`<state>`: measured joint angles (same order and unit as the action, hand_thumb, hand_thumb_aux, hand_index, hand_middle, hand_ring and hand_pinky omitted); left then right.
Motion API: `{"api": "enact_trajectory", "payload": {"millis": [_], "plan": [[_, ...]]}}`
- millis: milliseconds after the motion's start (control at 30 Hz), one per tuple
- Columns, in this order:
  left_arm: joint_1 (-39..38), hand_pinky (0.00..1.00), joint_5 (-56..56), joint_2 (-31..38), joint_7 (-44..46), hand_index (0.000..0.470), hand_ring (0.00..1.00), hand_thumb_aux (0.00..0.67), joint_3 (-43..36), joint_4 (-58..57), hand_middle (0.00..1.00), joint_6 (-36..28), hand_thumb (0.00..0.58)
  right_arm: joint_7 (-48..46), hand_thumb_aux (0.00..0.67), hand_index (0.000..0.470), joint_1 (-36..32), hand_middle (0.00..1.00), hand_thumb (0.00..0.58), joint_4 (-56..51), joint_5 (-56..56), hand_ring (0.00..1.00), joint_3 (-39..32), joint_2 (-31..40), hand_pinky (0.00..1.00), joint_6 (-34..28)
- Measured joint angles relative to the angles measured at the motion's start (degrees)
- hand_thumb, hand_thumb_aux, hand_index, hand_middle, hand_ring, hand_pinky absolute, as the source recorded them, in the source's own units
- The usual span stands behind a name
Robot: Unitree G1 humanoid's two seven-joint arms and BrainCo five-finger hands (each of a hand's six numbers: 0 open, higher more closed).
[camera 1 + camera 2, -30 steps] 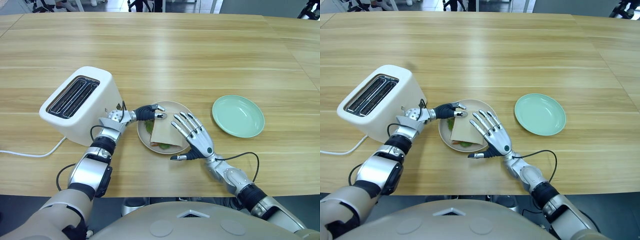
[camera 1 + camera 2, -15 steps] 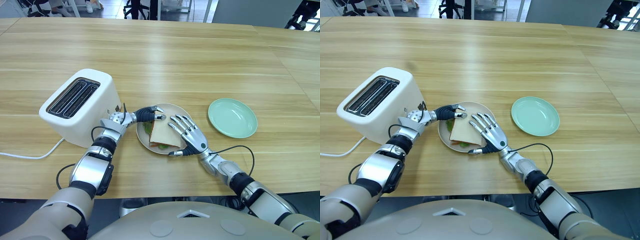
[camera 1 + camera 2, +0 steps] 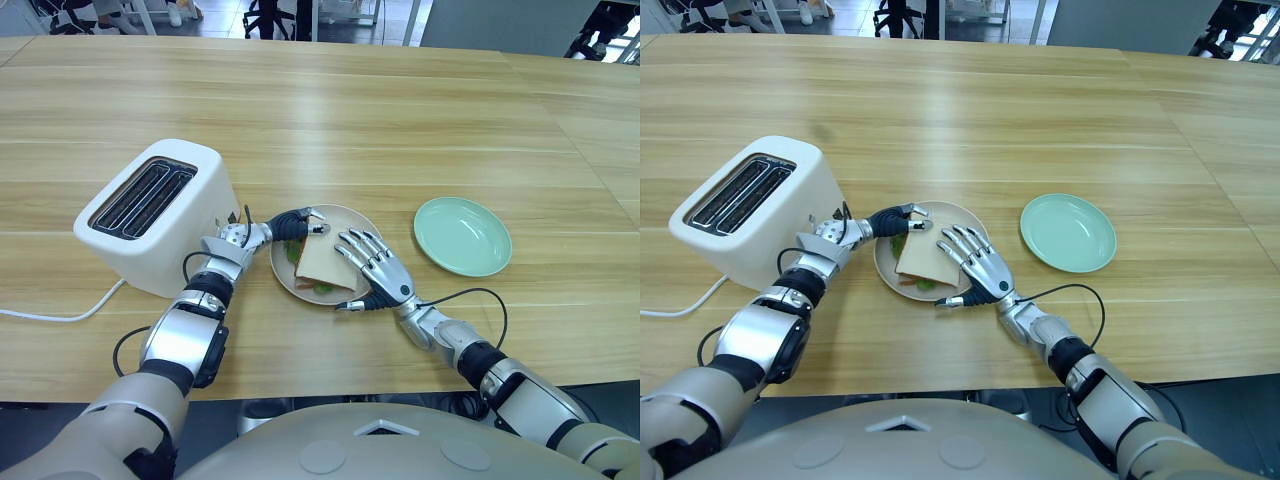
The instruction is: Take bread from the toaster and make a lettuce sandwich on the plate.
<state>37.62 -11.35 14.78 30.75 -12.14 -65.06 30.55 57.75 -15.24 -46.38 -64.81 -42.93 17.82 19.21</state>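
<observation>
The sandwich lay at the middle of the frame on the tan plate [image 3: 343, 209]; a slice of bread [image 3: 320, 265] sat on top with lettuce [image 3: 292, 250] showing at its left and lower edges; the slice's long axis ran roughly up and down the frame, its upper corner pointing at the left hand [image 3: 288, 222]; that hand sat at the plate's upper-left rim, right at the corner, though whether it pinched the bread or only rested beside it could not be told; the right hand [image 3: 378, 275] lay spread and empty, palm down, over the slice's right edge and the plate's right rim, so it was the nearer of the two to the bread's body; the stacking looked all but finished, and any last nudge would probably go leftward from the right hand or downward from the left; the toaster [image 3: 150, 215] stood just left of the left forearm, leaving that arm little room that way; the green plate [image 3: 462, 235] sat to the right, apart from the right hand; the desk [image 3: 400, 120] lay bare above and below the plate, so both hands could draw back toward the lower edge of the frame
</observation>
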Motion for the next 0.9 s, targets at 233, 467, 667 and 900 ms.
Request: {"api": "enact_trajectory", "payload": {"millis": [233, 467, 667, 900], "plan": [[1.23, 0.0, -7.64, 2.29, -12.86, 0.0, 0.0, 0.0, -2.86, 0.31, 0.0, 2.37, 0.0, -0.09, 0.0, 0.0, -0.42, 0.0, 0.0, -0.44, 0.11, 0.0, -1.05, 0.09, 0.0, 0.03], [2.03, 0.0, -8.65, 3.29, -16.63, 0.0, 0.0, 0.0, -2.82, 5.29, 0.0, 4.52, 0.0, -0.14, 0.0, 0.0, -0.81, 0.0, 0.0, -0.78, 0.17, 0.0, -1.47, 0.11, 0.0, 0.04], [1.88, 0.0, -8.46, 5.0, -18.33, 0.0, 0.0, 0.0, -2.26, 9.34, 0.0, 5.4, 0.0, -0.23, 0.0, 0.0, -1.01, 0.0, 0.0, -0.73, 0.69, 0.0, -1.45, 0.15, 0.0, 0.23], [-2.26, 0.0, -0.29, 6.51, -16.09, 0.0, 0.0, 0.0, 2.75, 20.76, 0.0, 11.43, 0.0, -1.49, 0.0, 0.0, 2.14, 0.0, 0.0, 6.99, 8.1, 0.0, 3.23, 3.34, 0.0, 8.06]]}}
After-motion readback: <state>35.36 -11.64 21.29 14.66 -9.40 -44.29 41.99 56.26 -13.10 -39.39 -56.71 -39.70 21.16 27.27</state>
